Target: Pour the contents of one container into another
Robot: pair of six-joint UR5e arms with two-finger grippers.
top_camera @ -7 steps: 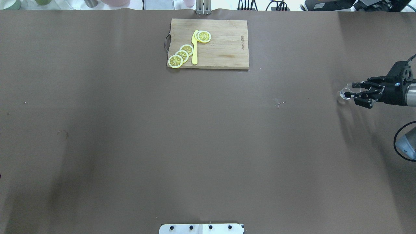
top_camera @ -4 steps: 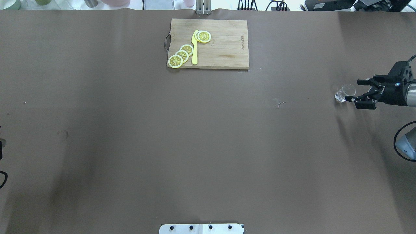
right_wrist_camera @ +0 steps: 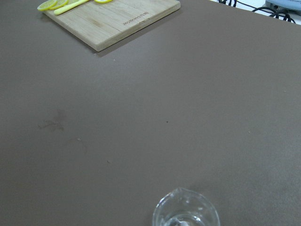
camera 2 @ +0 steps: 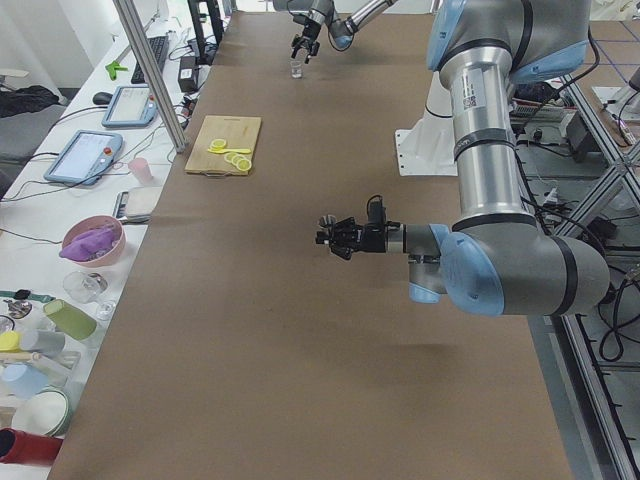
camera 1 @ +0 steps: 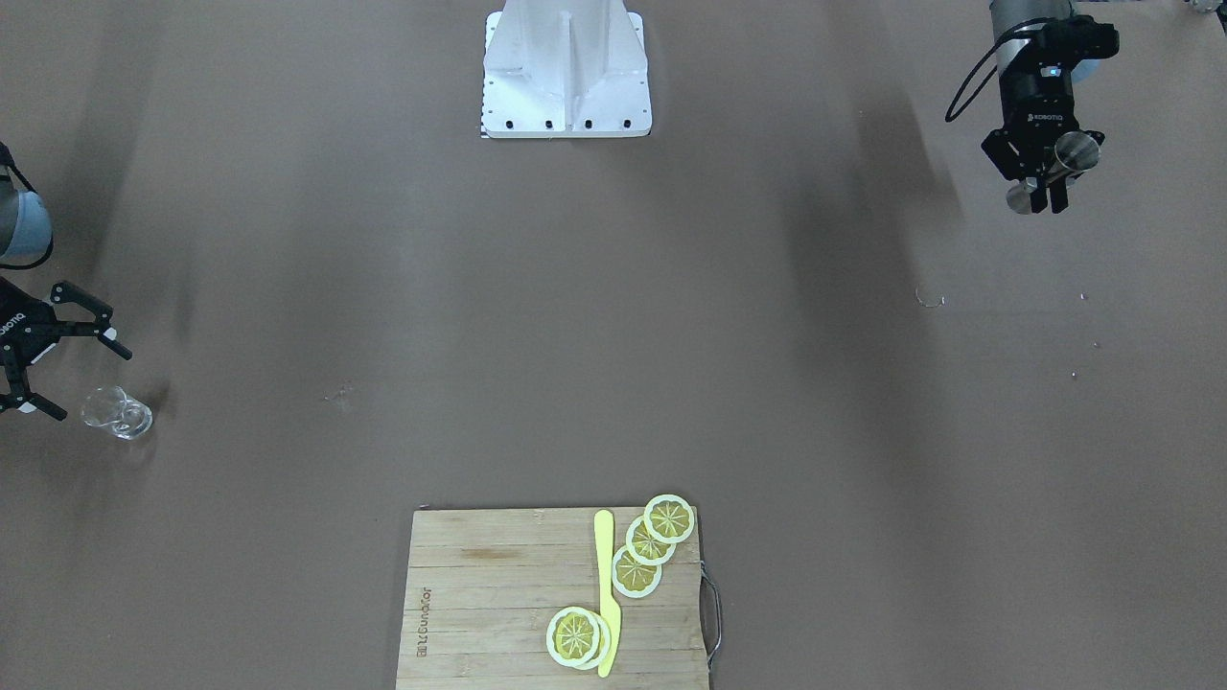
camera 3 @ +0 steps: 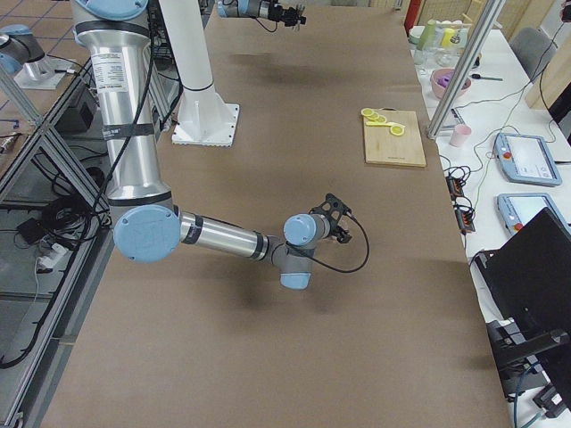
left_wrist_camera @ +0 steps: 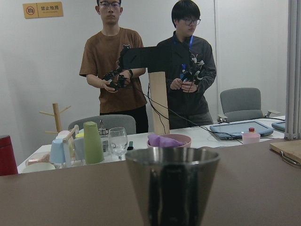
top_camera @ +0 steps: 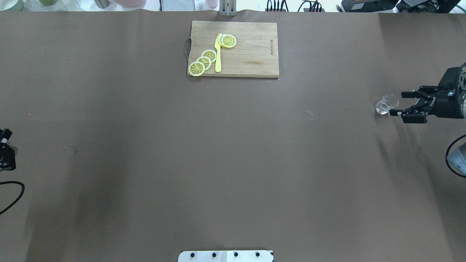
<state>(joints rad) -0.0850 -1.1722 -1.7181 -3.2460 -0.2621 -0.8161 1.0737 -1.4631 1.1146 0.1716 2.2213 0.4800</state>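
White wall (left_wrist_camera: 47, 70), grey chair (left_wrist_camera: 244, 101), cluttered white side bench (camera 2: 35, 205), tiled floor (camera 3: 31, 9).

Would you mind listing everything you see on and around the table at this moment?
table: one, brown, under everything.
cutting board: one, pale wood, far middle of table.
lemon slices: at least four, yellow, on the board.
knife: one, yellow, on the board between slices.
glass cup: one, clear, upright at the robot's right.
jigger: one, shiny steel, held off the table.
bowl: one, pink, beside the table.
people: two, standing beyond the table.
base plate: one, white, table's near edge.
right gripper: one, black, open, just short of the cup.
left gripper: one, black, shut on the jigger.
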